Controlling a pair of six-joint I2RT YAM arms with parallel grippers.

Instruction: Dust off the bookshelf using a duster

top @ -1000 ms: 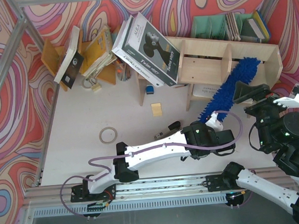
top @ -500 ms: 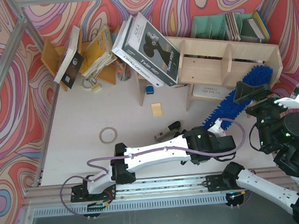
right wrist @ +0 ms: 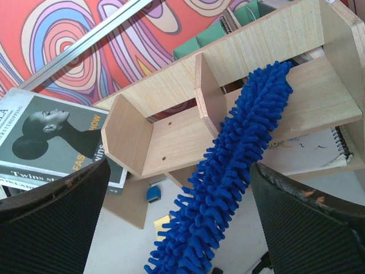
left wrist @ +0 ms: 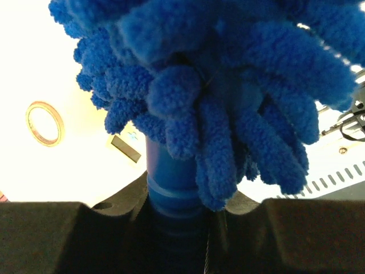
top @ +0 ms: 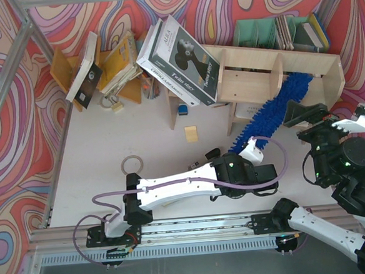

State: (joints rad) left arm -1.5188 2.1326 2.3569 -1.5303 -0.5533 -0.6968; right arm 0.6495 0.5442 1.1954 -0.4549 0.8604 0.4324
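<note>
Currently we log the duster (top: 270, 113) in the left gripper (top: 247, 150). In the left wrist view the fingers close on the slim blue handle (left wrist: 170, 174) just under the chenille head, and they look snug around it. The head slants up from the table into the right-hand compartment of the bookshelf (top: 271, 55). Its tip lies over the shelf board just beside the upright divider (right wrist: 208, 94). We judge the dusting to be mid-course: this bay is being brushed. The pictures show no dust, so we cannot tell which surfaces are already done. By our reckoning the middle bay, the long top board and the side panels are still open items. The right gripper (top: 306, 114) hangs empty with its fingers spread wide, near the front of the same bay and close to the head — the tightest spot for a sweep. The divider bounds the head on one side and the side panel (top: 336, 79) on the other. A spiral notebook (right wrist: 319, 151) lies under the shelf board. The big leaning book (top: 180, 52) crowds the shelf's left end. Open table lies toward the sticky note (top: 190, 134) and the tape ring (top: 132, 164) — room to draw back and re-aim.
</note>
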